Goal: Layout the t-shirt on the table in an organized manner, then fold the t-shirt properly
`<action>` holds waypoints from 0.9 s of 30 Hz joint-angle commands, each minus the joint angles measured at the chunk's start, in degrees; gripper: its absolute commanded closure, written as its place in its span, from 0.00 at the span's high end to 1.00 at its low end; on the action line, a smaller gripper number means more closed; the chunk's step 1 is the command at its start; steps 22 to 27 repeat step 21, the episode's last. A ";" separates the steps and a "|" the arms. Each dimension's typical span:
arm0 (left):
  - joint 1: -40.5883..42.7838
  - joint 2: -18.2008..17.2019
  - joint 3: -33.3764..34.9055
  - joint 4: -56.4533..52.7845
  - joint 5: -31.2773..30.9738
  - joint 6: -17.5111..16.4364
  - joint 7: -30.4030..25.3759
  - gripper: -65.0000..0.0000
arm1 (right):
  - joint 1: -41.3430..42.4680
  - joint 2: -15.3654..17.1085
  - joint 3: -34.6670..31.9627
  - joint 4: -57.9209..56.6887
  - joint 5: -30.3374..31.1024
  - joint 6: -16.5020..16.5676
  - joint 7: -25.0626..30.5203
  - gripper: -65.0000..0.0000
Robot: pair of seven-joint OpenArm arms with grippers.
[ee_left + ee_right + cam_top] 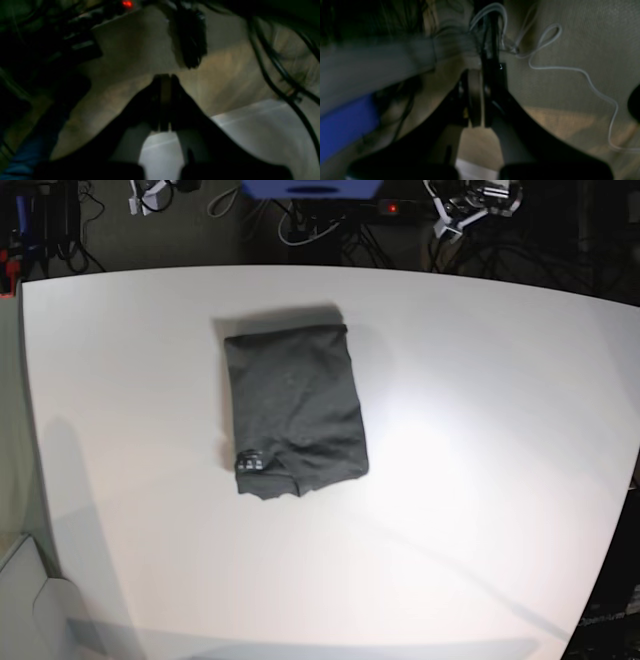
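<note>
The t-shirt [294,408] lies folded into a compact rectangle left of the counter's [480,430] middle. Both the left claw [165,100] and right claw [475,98] are closed, empty, away from it; folding looks done.

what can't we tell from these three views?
- Base view: neither arm nor pincer is in frame.
- t-shirt on the table: folded into a compact block, so the inner layers and sleeves are hidden. The small label is too small to read.
- Left wrist view: dark and blurred; left pincer shut, shirt absent.
- Right wrist view: blurred; right pincer shut, shirt absent.
</note>
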 commanded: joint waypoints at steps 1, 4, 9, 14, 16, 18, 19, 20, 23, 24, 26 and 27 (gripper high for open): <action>-0.95 -0.43 0.01 -5.28 -0.28 1.18 -2.84 0.00 | 1.20 0.94 0.06 -4.42 0.28 0.97 3.57 0.02; -5.17 -1.22 -0.08 -18.47 -0.28 8.92 -12.15 0.00 | 6.83 1.20 -0.21 -15.58 0.28 0.97 11.22 0.02; -6.93 0.72 -0.08 -26.65 -0.19 21.22 -21.47 0.00 | 11.31 0.59 -3.81 -18.83 -2.27 -16.21 13.24 0.02; -7.72 5.11 -1.66 -26.82 -2.65 34.32 -21.47 0.00 | 11.93 -2.93 -10.84 -18.75 -8.60 -45.84 11.74 0.02; -8.07 6.69 -1.93 -27.17 -4.15 35.99 -21.39 0.00 | 11.75 -4.42 -12.51 -18.57 -9.13 -48.48 11.22 0.02; -8.07 7.57 -2.10 -27.17 -4.67 36.26 -21.39 0.00 | 11.66 -4.86 -12.69 -18.66 -9.13 -48.21 11.13 0.02; -8.07 7.84 -2.19 -27.17 -4.67 36.26 -21.39 0.00 | 11.58 -5.13 -12.78 -18.66 -9.13 -48.21 11.13 0.02; -8.16 7.84 -2.28 -27.17 -4.67 36.26 -21.39 0.00 | 11.58 -6.01 -12.95 -18.57 -9.22 -48.21 11.13 0.02; -8.16 7.84 -2.28 -27.17 -4.67 36.26 -21.39 0.00 | 11.58 -6.53 -13.13 -18.57 -9.31 -48.21 11.22 0.02; -8.16 7.84 -2.28 -27.17 -4.67 36.26 -21.39 0.00 | 11.58 -6.53 -13.13 -18.57 -9.31 -48.21 11.22 0.02; -8.16 7.84 -2.28 -27.17 -4.67 36.26 -21.39 0.00 | 11.58 -6.53 -13.13 -18.57 -9.31 -48.21 11.22 0.02; -8.16 7.84 -2.28 -27.17 -4.67 36.26 -21.39 0.00 | 11.58 -6.53 -13.13 -18.57 -9.31 -48.21 11.22 0.02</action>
